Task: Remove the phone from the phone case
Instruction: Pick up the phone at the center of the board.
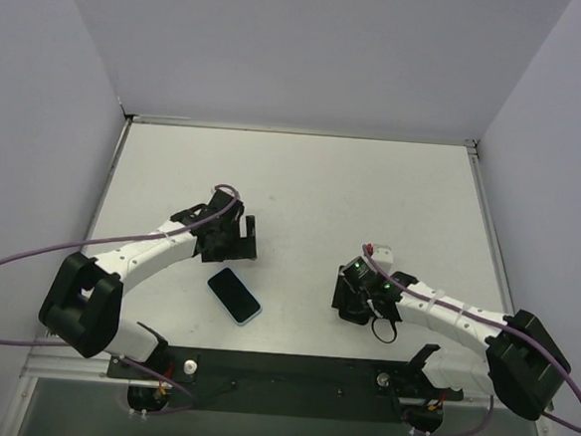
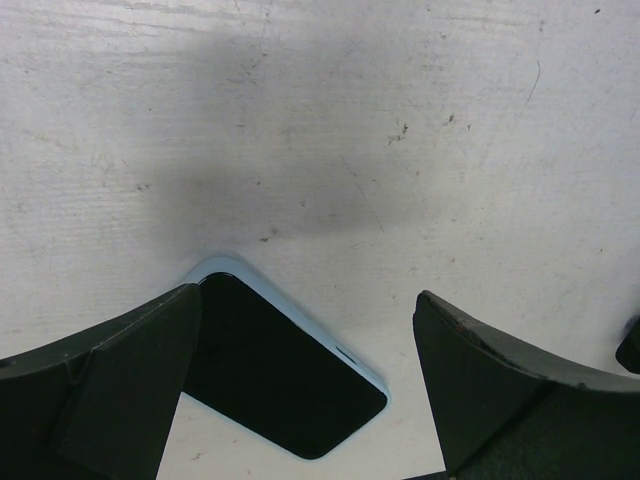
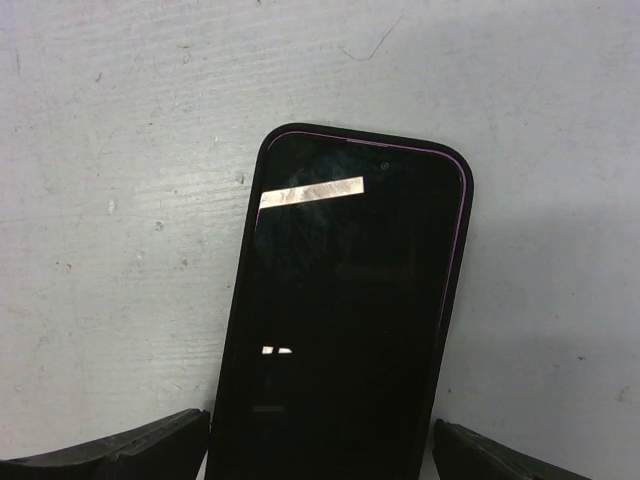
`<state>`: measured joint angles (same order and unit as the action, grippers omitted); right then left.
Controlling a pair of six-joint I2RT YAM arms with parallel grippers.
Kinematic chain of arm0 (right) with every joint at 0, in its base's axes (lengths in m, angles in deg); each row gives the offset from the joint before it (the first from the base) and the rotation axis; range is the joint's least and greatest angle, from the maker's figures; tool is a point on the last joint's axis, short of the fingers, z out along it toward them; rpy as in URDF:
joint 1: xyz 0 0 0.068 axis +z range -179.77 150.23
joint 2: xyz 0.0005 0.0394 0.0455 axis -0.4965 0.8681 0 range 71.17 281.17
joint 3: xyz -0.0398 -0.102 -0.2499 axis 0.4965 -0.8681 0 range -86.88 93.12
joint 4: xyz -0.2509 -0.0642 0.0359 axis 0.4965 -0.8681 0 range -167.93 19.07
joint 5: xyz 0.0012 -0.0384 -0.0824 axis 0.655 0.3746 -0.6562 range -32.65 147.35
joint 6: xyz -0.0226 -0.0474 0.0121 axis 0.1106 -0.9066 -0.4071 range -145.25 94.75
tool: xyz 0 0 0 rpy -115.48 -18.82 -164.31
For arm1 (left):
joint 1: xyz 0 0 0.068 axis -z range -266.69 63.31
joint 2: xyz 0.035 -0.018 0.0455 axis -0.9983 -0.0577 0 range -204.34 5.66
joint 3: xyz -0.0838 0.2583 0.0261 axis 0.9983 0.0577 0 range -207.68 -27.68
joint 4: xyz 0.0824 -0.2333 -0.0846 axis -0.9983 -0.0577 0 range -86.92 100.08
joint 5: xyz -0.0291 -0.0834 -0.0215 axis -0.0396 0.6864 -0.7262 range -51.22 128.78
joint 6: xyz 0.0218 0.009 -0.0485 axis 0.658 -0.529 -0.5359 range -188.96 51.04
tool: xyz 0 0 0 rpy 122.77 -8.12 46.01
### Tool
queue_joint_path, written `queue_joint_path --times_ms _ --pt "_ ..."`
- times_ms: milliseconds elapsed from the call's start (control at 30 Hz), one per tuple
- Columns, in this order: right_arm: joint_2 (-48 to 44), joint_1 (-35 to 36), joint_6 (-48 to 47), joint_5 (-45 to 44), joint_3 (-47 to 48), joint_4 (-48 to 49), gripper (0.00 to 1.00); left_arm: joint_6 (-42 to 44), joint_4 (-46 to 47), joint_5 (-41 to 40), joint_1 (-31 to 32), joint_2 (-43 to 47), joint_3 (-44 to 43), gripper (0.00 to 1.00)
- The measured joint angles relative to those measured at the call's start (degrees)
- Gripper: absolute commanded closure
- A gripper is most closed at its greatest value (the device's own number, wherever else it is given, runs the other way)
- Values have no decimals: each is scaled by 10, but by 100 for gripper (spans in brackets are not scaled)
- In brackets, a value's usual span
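A phone in a light blue case [image 1: 234, 295] lies screen up on the white table, left of centre. My left gripper [image 1: 233, 248] hovers just behind it, open; in the left wrist view its jaws [image 2: 308, 300] stand wide apart with the blue-cased phone [image 2: 280, 370] low between them, its corner tucked behind the left finger [image 2: 110, 390]. A second black phone in a dark case with a purple rim [image 3: 350, 300] lies flat under my right gripper [image 1: 351, 300], which is open [image 3: 320, 435]; its fingertips [image 3: 140, 450] flank the phone's sides.
The table [image 1: 303, 179] is walled by white panels at the back and sides. A black base rail [image 1: 290, 373] runs along the near edge. Purple cables loop from both arms.
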<state>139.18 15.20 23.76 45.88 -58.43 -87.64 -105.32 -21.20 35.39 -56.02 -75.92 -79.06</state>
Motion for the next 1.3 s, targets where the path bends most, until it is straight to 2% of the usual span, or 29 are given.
queue_joint_path --times_ms 233,267,400,567,733,967,1133,1167,1233,1300 --pt "35 22 10 -47 13 7 44 10 -3 4 42 -11 -28 3" --pt "35 24 12 -48 13 6 55 10 -3 5 49 -15 -36 2" --pt "26 28 18 -51 8 12 78 6 7 28 65 -30 -50 3" --pt "-7 28 13 -42 -14 33 79 -31 72 113 73 -54 -43 4" --pt "-109 31 -3 26 -87 128 80 -82 162 205 78 -123 -41 4" --pt "-118 42 -32 92 -97 172 80 -162 297 288 100 -188 -13 6" --pt "-110 53 -45 118 -97 188 79 -200 356 309 124 -212 -12 11" --pt "-109 54 -45 122 -97 192 79 -203 360 309 129 -219 -13 16" --pt "-106 54 -45 127 -96 198 79 -215 374 319 135 -233 -17 18" --pt "-100 54 -45 129 -96 201 79 -229 392 326 141 -245 -19 25"
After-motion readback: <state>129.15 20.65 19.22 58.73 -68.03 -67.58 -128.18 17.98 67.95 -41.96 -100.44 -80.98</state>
